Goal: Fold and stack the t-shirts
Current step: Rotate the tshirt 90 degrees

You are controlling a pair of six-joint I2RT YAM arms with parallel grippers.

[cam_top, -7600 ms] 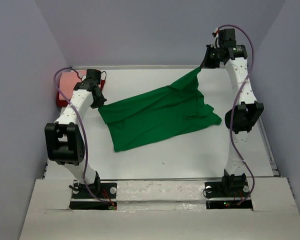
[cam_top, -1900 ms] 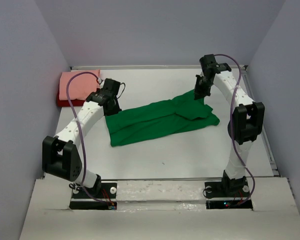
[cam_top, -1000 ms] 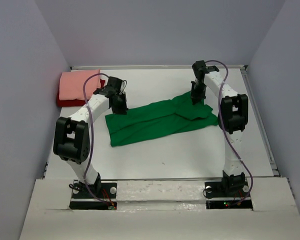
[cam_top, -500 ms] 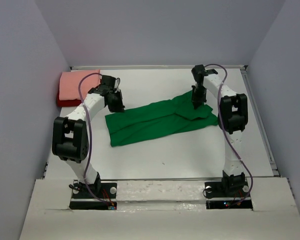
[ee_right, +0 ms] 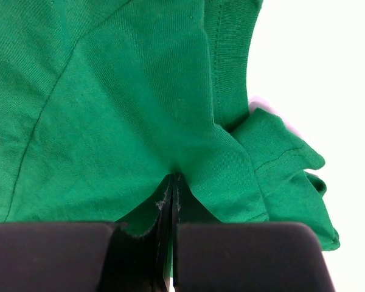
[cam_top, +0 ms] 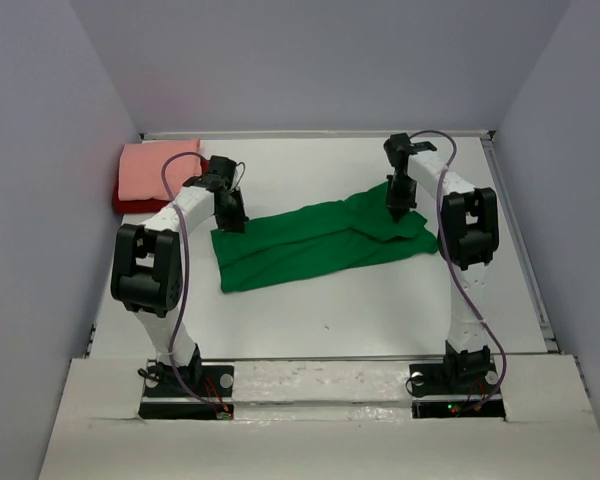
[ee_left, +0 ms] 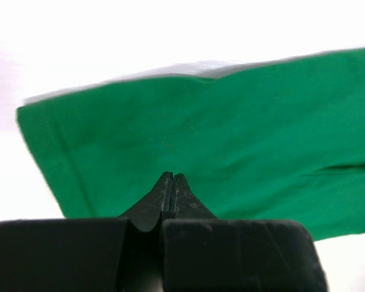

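Observation:
A green t-shirt [cam_top: 320, 240] lies folded into a long band across the middle of the table. My left gripper [cam_top: 232, 218] is at its far left corner. In the left wrist view its jaws [ee_left: 171, 176] are shut, tips just above the flat green cloth [ee_left: 243, 115], with no cloth showing between them. My right gripper [cam_top: 395, 208] is at the far right end by the sleeve. In the right wrist view it [ee_right: 173, 177] is shut and empty, tips down on the green shirt [ee_right: 109, 91]. A folded pink shirt [cam_top: 155, 165] lies on a red one [cam_top: 123, 203] at the far left.
White table [cam_top: 330, 310] with a raised rim at the back [cam_top: 310, 134] and right [cam_top: 525, 250]. Grey walls close in on both sides. The arm bases stand at the near edge.
The shirt went from spread and lifted at its right corner to a folded band on the table. In the last second both grippers shifted slightly toward me along its far edge.

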